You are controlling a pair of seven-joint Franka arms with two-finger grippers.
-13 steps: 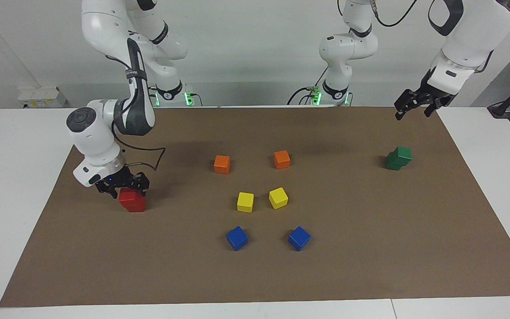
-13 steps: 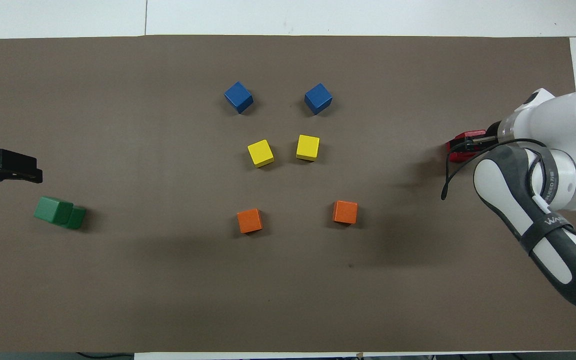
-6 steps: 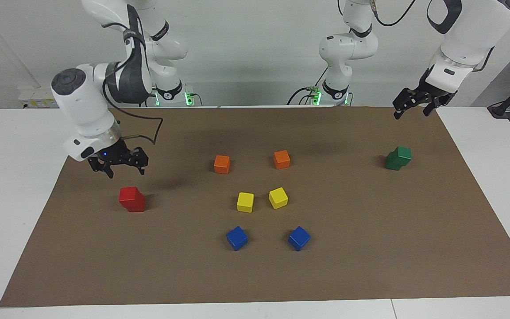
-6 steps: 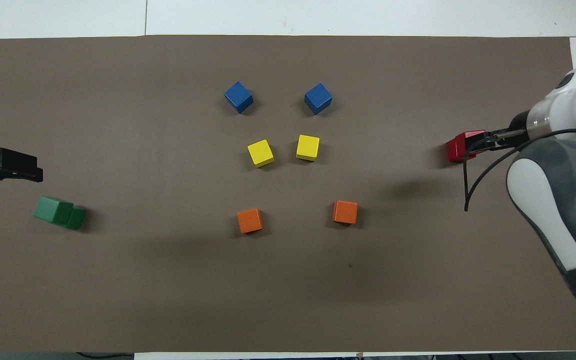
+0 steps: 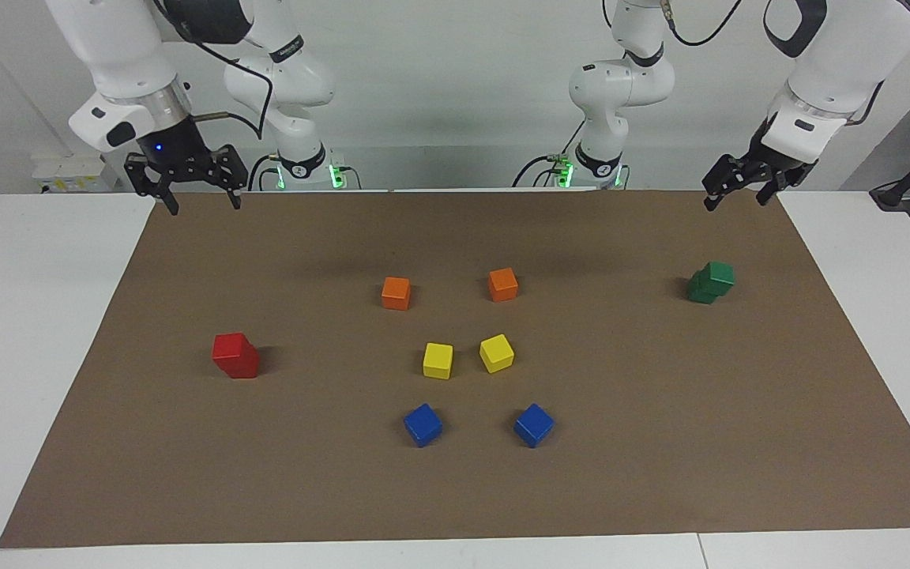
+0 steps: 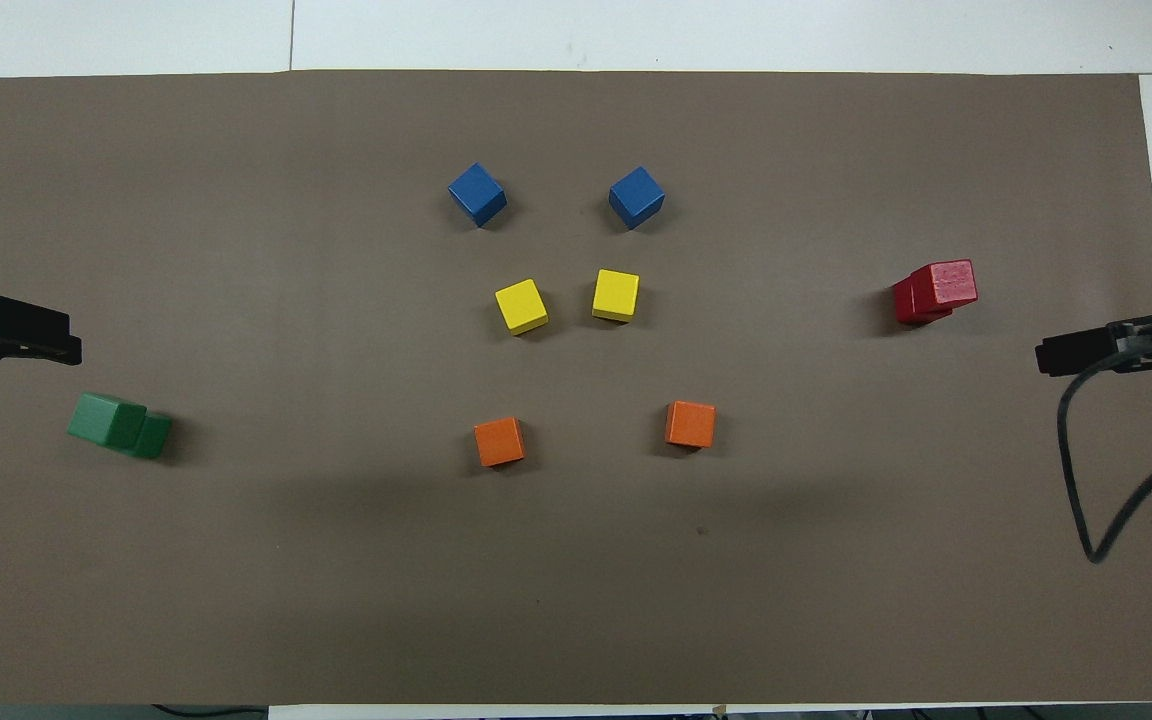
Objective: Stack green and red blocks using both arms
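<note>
We record the right gripper point(image 5: 192, 190), fingers apart and empty, raised over the brown mat point(image 5: 660, 442) edge at the right arm's end. Below it and farther from the robots stands the red stack point(image 5: 235, 356), two red cubes, one on the other. The left gripper point(image 5: 739, 183), also spread and empty, hangs over the mat edge at the left arm's end; the green stack point(image 5: 711, 282) sits just below it, top cube offset. Between the stacks, well apart from both claws: two orange cubes point(image 5: 396, 292), two yellow cubes point(image 5: 438, 359), two blue cubes point(image 5: 423, 424). We see bare mat around each stack.
</note>
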